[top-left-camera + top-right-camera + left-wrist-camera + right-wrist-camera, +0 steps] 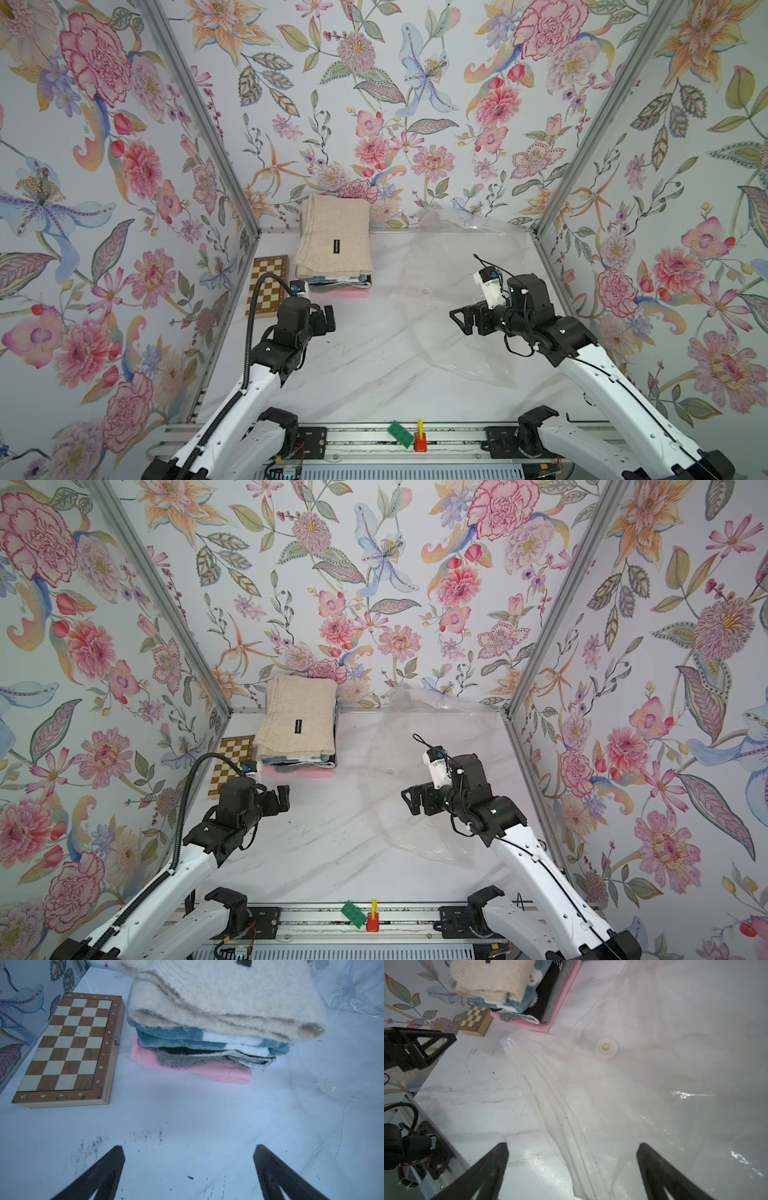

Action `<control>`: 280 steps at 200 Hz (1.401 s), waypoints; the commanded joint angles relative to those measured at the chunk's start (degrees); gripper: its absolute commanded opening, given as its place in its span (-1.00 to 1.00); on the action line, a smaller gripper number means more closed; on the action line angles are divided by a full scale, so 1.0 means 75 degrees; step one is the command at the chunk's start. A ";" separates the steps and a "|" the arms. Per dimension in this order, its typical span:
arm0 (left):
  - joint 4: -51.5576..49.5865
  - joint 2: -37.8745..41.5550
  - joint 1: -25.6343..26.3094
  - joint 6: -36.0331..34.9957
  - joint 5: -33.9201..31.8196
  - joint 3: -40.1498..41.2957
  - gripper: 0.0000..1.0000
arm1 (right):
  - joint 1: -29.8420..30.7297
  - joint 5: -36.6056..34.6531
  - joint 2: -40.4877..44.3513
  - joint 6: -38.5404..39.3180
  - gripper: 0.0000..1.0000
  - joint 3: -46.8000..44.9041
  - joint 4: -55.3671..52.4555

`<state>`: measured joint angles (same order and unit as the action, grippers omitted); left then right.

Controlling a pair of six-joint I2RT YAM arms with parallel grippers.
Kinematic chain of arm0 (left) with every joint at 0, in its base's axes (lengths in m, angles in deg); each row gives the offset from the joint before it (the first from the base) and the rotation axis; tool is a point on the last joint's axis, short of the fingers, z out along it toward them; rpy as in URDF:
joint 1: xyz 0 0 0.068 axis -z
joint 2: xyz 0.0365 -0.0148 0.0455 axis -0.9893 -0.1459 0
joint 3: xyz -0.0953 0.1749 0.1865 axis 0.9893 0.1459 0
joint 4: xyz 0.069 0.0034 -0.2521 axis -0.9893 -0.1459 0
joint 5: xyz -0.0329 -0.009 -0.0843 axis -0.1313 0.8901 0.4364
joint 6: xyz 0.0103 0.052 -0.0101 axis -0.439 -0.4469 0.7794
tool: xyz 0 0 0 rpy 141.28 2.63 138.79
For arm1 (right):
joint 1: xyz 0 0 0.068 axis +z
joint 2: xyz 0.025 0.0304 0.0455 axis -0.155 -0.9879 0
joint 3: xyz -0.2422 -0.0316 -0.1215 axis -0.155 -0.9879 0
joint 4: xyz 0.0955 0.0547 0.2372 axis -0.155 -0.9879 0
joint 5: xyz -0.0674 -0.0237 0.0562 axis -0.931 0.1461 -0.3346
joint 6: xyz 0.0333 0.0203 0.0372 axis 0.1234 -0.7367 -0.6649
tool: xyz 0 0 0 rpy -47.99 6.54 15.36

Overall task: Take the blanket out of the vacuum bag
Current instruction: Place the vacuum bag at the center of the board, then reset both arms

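Observation:
The vacuum bag [453,266] [415,746] [654,1084] lies flat and crinkled on the right half of the marble table, its round white valve [606,1048] facing up; nothing shows inside it. A folded cream blanket [334,237] [299,717] [228,1001] tops a stack at the back left, outside the bag. My left gripper [326,320] [189,1149] is open and hovers over bare table in front of the stack. My right gripper [457,322] [572,1147] is open above the bag's near left edge. Neither holds anything.
Under the cream blanket lie blue-and-white, grey and pink folded blankets [228,1074]. A wooden chessboard [268,284] [68,1047] lies left of the stack by the wall. A green piece [401,433] and a red-and-yellow item [420,440] sit on the front rail. Flowered walls enclose three sides.

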<state>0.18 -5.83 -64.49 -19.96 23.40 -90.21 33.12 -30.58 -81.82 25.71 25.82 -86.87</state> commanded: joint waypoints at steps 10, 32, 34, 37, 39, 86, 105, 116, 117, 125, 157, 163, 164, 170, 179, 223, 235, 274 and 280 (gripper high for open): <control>0.0539 0.0024 -0.0218 -0.0152 -0.1529 0.0284 0.99 | -0.0403 -0.0895 -0.0148 -0.0043 0.98 0.0505 -0.0286; 0.1657 -0.0158 -0.0464 -0.0244 -0.2290 0.0625 0.99 | -0.1324 -0.1439 -0.0426 -0.0274 0.98 0.0234 0.0626; 0.1751 -0.0175 -0.0466 -0.0262 -0.2383 0.0658 0.99 | -0.1445 -0.1436 -0.0460 -0.0288 0.98 0.0171 0.0729; 0.1894 -0.0212 -0.0470 -0.0298 -0.2545 0.0704 0.99 | -0.1648 -0.1409 -0.0492 -0.0334 0.98 0.0095 0.0898; 0.1989 -0.0239 -0.0468 -0.0325 -0.2654 0.0736 0.99 | -0.1787 -0.1397 -0.0506 -0.0367 0.98 0.0031 0.1003; 0.6401 -0.1216 -0.0554 -0.2282 -0.3990 0.2137 0.99 | -0.4912 -0.1646 -0.0993 -0.1133 0.98 -0.2723 0.4868; 0.8828 -0.1957 -0.0735 -0.2824 -0.3327 0.2789 0.98 | -0.5213 -0.2130 -0.1345 -0.0902 0.98 -0.4028 0.7029; 0.9582 -0.2415 -0.0806 -0.2888 -0.2917 0.2882 0.99 | -0.5123 -0.2188 -0.1634 -0.0744 0.98 -0.4483 0.7949; 0.9655 -0.2458 -0.0806 -0.2904 -0.2878 0.2891 0.99 | -0.5107 -0.2198 -0.1648 -0.0723 0.98 -0.4520 0.8040; 1.0436 -0.2825 -0.0808 -0.3093 -0.2514 0.2946 0.99 | -0.4906 -0.2336 -0.1920 -0.0536 0.98 -0.4778 0.8728; 1.1929 -0.3907 -0.0875 -0.4182 -0.2119 0.3150 0.99 | -0.3657 -0.2797 -0.2822 0.0416 0.98 -0.5133 1.0879; 1.2379 -0.4148 -0.1041 -0.4130 -0.1790 0.3259 0.99 | -0.3476 -0.2694 -0.2958 0.0702 0.98 -0.5245 1.1483; 1.2424 -0.4209 -0.1059 -0.4105 -0.1741 0.3272 0.99 | -0.3445 -0.2668 -0.2984 0.0767 0.98 -0.5264 1.1588; 1.2869 -0.4567 -0.1183 -0.4010 -0.1410 0.3403 0.98 | -0.3235 -0.2715 -0.3129 0.1108 0.98 -0.5329 1.1970; 1.4575 -0.5522 -0.1303 -0.4112 -0.1034 0.3691 0.99 | -0.3028 -0.2829 -0.3512 0.1413 0.98 -0.5486 1.2667; 1.3269 -0.5466 -0.1369 -0.3868 -0.1809 0.3079 0.99 | -0.2940 -0.2224 -0.4603 0.1717 0.98 -0.5143 1.3154; 1.2745 -0.5292 -0.1366 -0.3696 -0.1932 0.3046 0.99 | -0.2926 -0.2584 -0.4503 0.1601 0.98 -0.5195 1.3093; 1.3022 -0.5411 -0.1357 -0.3787 -0.1972 0.3040 0.99 | -0.2847 -0.3661 -0.4579 0.1337 0.98 -0.5318 1.3453; 1.2952 -0.5390 -0.1357 -0.3765 -0.1959 0.3046 0.99 | -0.2832 -0.3794 -0.4608 0.1291 0.98 -0.5204 1.3290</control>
<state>95.57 -45.72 -74.50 -48.42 10.00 -67.11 11.44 -53.42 -116.13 36.22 -14.35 12.60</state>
